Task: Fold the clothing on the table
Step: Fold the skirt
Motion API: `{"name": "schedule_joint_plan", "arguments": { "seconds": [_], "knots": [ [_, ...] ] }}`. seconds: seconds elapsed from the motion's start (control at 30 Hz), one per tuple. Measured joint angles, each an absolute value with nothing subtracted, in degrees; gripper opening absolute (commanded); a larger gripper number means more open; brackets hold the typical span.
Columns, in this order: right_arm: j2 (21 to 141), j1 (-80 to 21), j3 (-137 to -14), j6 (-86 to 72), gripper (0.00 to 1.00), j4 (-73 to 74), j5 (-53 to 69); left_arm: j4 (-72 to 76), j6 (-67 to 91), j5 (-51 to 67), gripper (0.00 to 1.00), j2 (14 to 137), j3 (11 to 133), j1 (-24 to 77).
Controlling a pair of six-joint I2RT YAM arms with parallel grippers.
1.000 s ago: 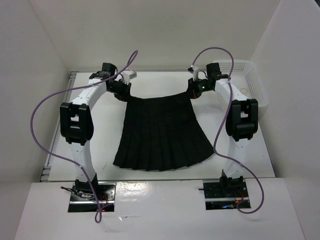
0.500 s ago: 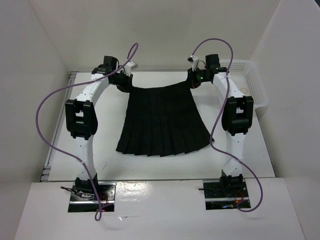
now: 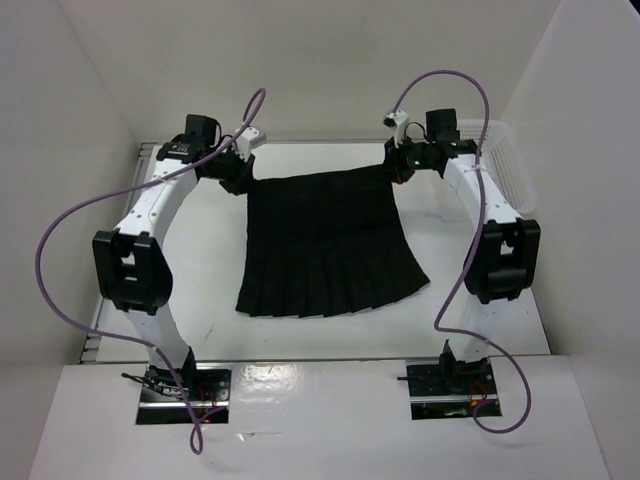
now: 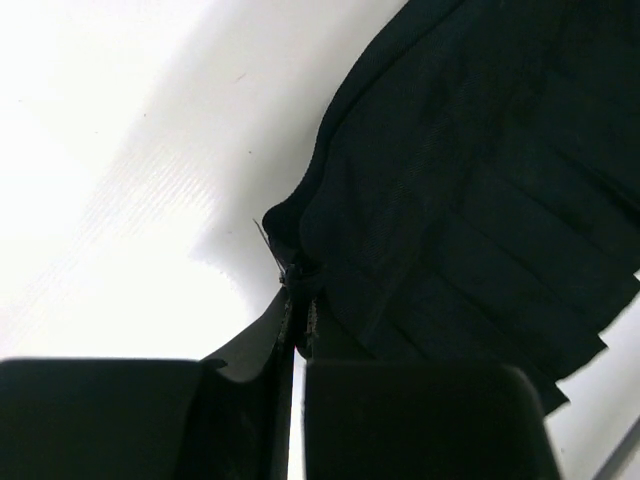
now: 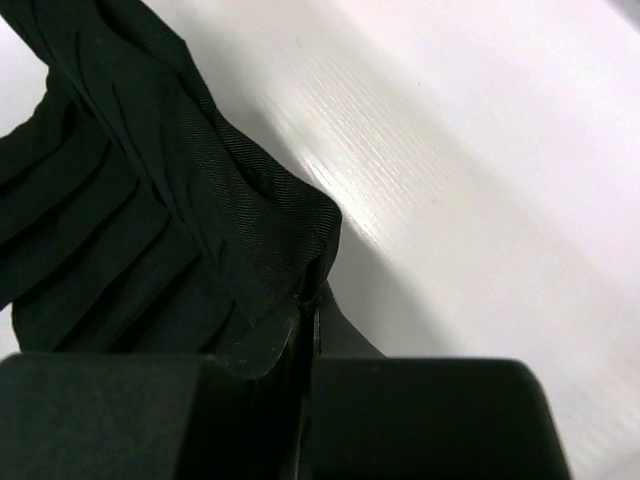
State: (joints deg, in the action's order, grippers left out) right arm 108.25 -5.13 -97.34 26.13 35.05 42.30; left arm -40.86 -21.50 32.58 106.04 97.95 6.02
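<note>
Left gripper (image 4: 297, 290) first: jaws pinched tight together, with a corner of the black pleated skirt (image 3: 325, 240) nipped between them at the waistband. Right gripper (image 5: 312, 300), same story for me. It's clamped closed on the skirt's other waistband corner, fabric bunching right at the fingertips. Overhead, the waistband runs stretched between my two claws at the skirt's far edge. The pleats fan out toward the arm bases, and the hem lies flat on the white table (image 3: 200, 270). Each gripped corner throws a shadow on the tabletop beneath it. A white mesh basket (image 3: 508, 165) sits off the skirt's right side, past the right gripper. Purple cables (image 3: 60, 240) loop wide of the skirt on both flanks.
</note>
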Motion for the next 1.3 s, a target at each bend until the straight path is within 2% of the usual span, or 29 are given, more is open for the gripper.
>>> {"name": "schedule_joint_plan", "arguments": {
  "seconds": [0.3,0.63,0.77,0.87,0.9,1.0,1.03,1.13,1.23,1.3],
  "knots": [
    [97.1,-5.5,-89.6,33.1,0.0,39.2,43.8,-45.9,-25.3,33.9,0.0,94.3,89.5,6.8],
    [93.8,-5.9,-83.8,48.4,0.0,52.4,43.9,-52.1,-26.8,34.8,0.0,88.6,79.2,10.7],
    [92.9,-5.9,-83.4,54.4,0.01,58.0,43.9,-54.0,-26.9,35.0,0.05,86.5,78.3,11.9],
    [92.4,-5.9,-83.5,58.3,0.11,62.9,43.4,-55.2,-27.0,35.4,0.12,86.1,77.5,12.7],
    [92.5,-6.0,-83.6,59.1,0.19,64.3,43.2,-55.6,-27.1,35.6,0.16,86.1,77.1,12.9],
    [93.2,-6.7,-84.4,61.1,0.22,68.7,40.3,-57.4,-27.6,35.1,0.19,86.1,75.2,13.7],
    [93.5,-6.9,-84.4,61.3,0.29,69.4,39.0,-58.2,-28.2,34.9,0.2,86.1,74.5,13.8],
    [93.7,-8.7,-84.3,61.8,0.38,70.9,35.0,-60.6,-28.8,34.3,0.21,86.1,73.4,14.7],
    [93.7,-12.0,-84.0,62.0,0.43,71.5,32.7,-62.1,-30.0,34.2,0.3,85.8,73.3,15.4],
    [93.7,-14.8,-83.4,61.8,0.46,71.7,30.9,-63.2,-30.7,34.2,0.39,85.5,73.3,16.1]
  ]
}}
